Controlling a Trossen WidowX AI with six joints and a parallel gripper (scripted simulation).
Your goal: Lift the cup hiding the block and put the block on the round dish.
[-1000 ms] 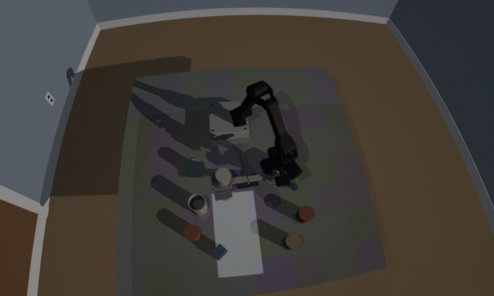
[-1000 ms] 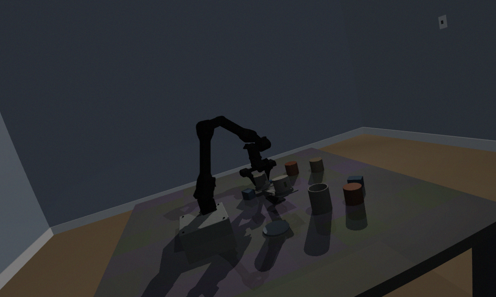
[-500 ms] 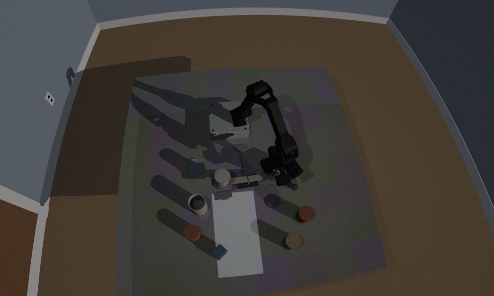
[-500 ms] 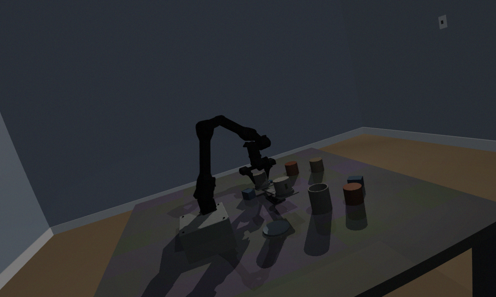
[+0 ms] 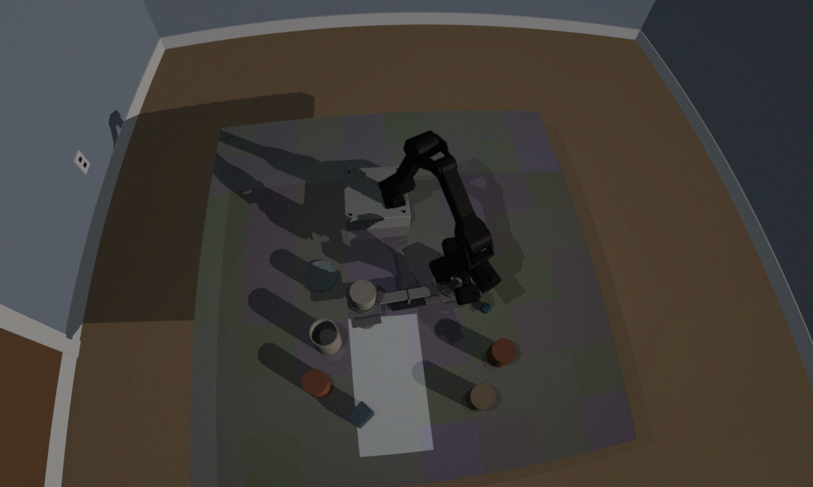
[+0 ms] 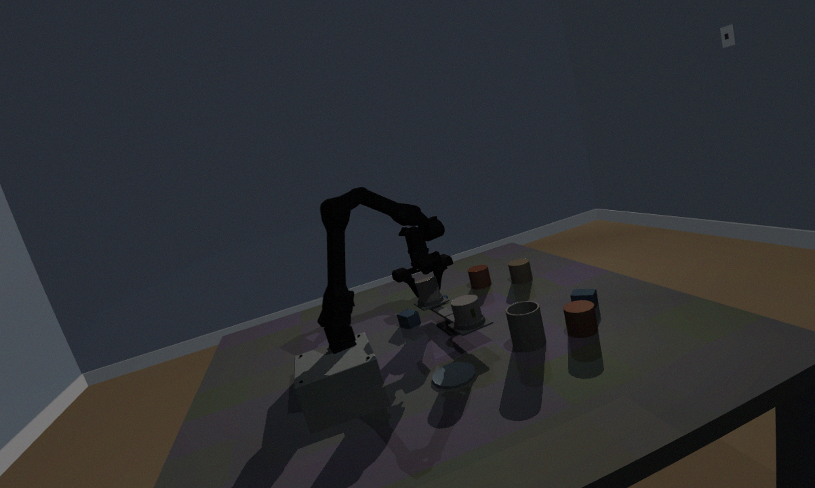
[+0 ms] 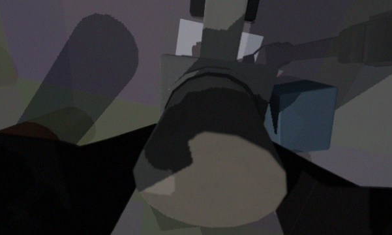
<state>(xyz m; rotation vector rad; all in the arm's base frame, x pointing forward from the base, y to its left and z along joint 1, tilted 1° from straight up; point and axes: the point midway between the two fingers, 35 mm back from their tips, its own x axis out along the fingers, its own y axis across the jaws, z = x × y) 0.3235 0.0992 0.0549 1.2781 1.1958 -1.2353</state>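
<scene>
I had my gripper [image 5: 455,287] [image 6: 428,291] [image 7: 209,136] around 1 cup [image 6: 427,292] [image 7: 225,183], with a blue block [image 6: 408,319] [image 7: 306,117] crowding 1 side. The other cup [image 5: 362,295] [image 6: 466,311] stood between my gripper and the dish [image 5: 320,276] [image 6: 453,376], blocking a low, straight sweep; the air over it was open. A pot [image 5: 325,336] [image 6: 525,327] narrowed the room near the dish.

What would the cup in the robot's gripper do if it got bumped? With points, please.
The cup [image 6: 427,292] [image 7: 235,179] might tip, standing on a narrow balance plate [image 7: 174,70]. Its straight, round side could roll. The gripper [image 6: 423,291] fingers hug it, perhaps steadying it.
</scene>
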